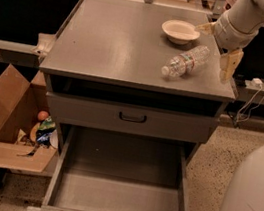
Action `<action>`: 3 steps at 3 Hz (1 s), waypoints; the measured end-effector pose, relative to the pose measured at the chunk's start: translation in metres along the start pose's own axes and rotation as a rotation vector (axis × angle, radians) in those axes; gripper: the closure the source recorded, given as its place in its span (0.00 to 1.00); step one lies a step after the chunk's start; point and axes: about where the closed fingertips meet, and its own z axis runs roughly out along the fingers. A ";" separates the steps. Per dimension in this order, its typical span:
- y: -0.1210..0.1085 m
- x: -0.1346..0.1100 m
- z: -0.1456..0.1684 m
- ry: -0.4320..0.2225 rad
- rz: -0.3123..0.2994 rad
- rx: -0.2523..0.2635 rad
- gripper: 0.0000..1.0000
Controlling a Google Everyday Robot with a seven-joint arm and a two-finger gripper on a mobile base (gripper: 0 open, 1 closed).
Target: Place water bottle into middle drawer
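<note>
Camera view, far right corner of the table: the gripper claw (218,45) hangs with its two tan fingers spread apart, gripping nothing. Just beside it, the water bottle (185,61) lies on its side near the right edge, cap pointing toward the front edge. A cream bowl (180,31) sits behind the bottle. Below, the middle drawer (119,176) stands pulled out.

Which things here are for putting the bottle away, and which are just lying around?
For the job: water bottle, lying on the cabinet top; middle drawer, pulled open; tool, open, just beside the bottle.
Just lying about: bowl on the cabinet top; cardboard box on the floor.
</note>
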 end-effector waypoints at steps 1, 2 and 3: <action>-0.006 0.008 0.019 0.023 -0.084 0.013 0.00; -0.009 0.012 0.039 0.071 -0.200 -0.008 0.00; -0.011 0.010 0.049 0.092 -0.270 -0.024 0.00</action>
